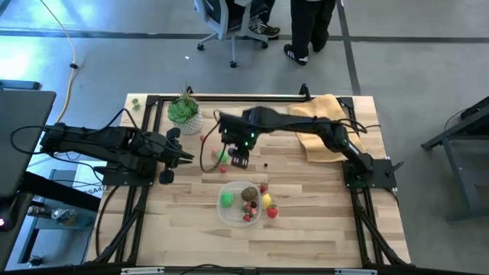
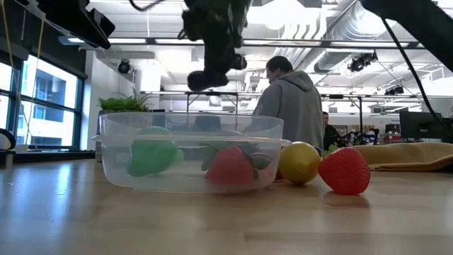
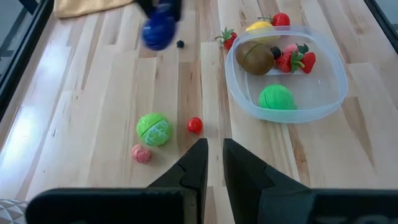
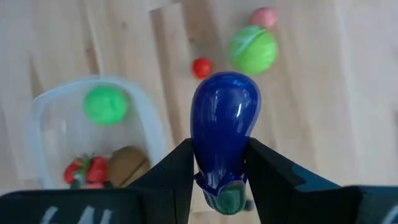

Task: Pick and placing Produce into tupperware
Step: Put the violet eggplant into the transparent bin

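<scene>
Right gripper point(image 4: 217, 165) pinches the eggplant point(image 4: 224, 124) by its stem end, held in the air just beside the tub point(image 1: 246, 215), not yet over it. Tub sits mid-table with kiwi point(image 3: 254, 58) and berries inside. Advise centring above the tub and lowering before release. Left gripper point(image 3: 214, 163) waits, fingers nearly together, empty

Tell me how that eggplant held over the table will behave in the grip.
The eggplant looks glossy and smooth, so it may slip in the right pincer. Its rounded, bulbous body would probably roll if dropped. It seems rigid, showing no dent.
</scene>
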Controlling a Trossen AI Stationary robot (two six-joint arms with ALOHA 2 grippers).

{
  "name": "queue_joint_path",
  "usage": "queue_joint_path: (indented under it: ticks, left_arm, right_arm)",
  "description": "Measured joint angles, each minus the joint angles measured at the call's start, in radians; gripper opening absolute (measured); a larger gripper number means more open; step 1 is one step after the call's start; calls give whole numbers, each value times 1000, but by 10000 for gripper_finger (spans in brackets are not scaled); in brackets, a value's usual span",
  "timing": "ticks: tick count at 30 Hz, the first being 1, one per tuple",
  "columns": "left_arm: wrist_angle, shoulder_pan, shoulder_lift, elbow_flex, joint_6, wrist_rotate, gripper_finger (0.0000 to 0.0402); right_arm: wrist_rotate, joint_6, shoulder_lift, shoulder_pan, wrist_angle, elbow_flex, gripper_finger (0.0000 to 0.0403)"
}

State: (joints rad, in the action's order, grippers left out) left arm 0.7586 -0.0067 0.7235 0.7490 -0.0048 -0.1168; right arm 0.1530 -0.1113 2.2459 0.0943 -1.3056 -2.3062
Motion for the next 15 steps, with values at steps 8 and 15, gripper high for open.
queue_joint_path:
  ticks: [8,15]
  left_arm:
    - [0,0,0,0,0,0,40]
    - [0,0,0,0,0,0,40]
  right_arm:
    - [-137,-275,0,-178,16,0,117]
    - [-226,-568,10,-297,62,0,117]
